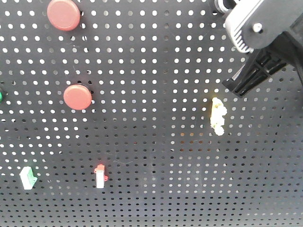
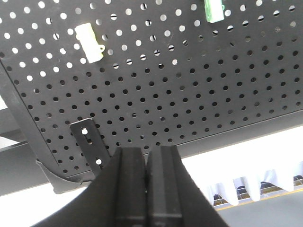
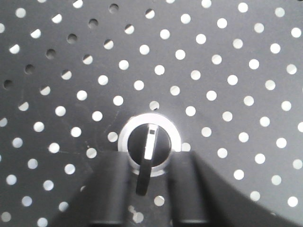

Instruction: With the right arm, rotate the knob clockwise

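The knob (image 3: 149,142), black with a whitish ring and a straight bar across its face, sits on the black pegboard (image 3: 213,71) in the right wrist view. Its bar stands nearly upright, leaning slightly. My right gripper (image 3: 149,163) is open, with a blurred black finger on each side of the bar (image 3: 111,182) and a gap left on both sides. In the front view the right arm (image 1: 258,28) comes in at the top right and partly hides the knob. My left gripper (image 2: 147,158) is shut and empty, below the board's lower edge.
The front view shows two red round buttons (image 1: 63,14) (image 1: 77,97), a yellow lumpy piece (image 1: 217,116) just below the right gripper, a red-and-white switch (image 1: 100,176) and a white-and-green piece (image 1: 27,178). A metal bracket (image 2: 90,142) hangs at the board's lower edge.
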Robot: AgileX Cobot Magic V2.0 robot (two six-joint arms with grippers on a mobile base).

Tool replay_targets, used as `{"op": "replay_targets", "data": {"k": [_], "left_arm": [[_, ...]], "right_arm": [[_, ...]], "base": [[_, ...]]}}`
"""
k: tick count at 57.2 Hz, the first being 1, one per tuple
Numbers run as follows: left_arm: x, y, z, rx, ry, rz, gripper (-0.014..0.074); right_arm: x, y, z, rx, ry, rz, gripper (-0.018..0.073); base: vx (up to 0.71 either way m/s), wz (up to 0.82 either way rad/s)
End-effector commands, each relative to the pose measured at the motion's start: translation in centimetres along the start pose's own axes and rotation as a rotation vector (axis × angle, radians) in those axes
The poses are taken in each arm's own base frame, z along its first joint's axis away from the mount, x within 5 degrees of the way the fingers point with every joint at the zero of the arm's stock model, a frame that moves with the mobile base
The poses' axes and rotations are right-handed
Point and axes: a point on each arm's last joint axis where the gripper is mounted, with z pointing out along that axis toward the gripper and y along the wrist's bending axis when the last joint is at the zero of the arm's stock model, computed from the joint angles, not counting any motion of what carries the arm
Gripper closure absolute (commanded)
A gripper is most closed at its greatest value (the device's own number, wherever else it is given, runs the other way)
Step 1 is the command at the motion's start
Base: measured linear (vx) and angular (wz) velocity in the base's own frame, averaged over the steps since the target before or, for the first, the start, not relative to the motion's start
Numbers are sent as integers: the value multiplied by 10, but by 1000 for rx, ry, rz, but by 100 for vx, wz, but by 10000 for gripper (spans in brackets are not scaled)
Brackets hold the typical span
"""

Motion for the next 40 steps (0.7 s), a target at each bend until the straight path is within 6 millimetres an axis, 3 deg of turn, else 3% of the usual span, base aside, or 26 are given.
{"op": "replay_targets", "data": {"k": [1,16,40], "left_arm": [[-1,0,2,-9,-52,-8,603],[-1,0,2,-9,-52,-8,603],[-1,0,2,-9,-52,-8,603]], "right_arm": [[-5,-16,-5,57,-21,-3,400],[-5,-16,-5,53,-19,52,574],[-4,-10,-1,22,-16,591,567]], "base": [[0,0],[0,0],[0,0]]}}
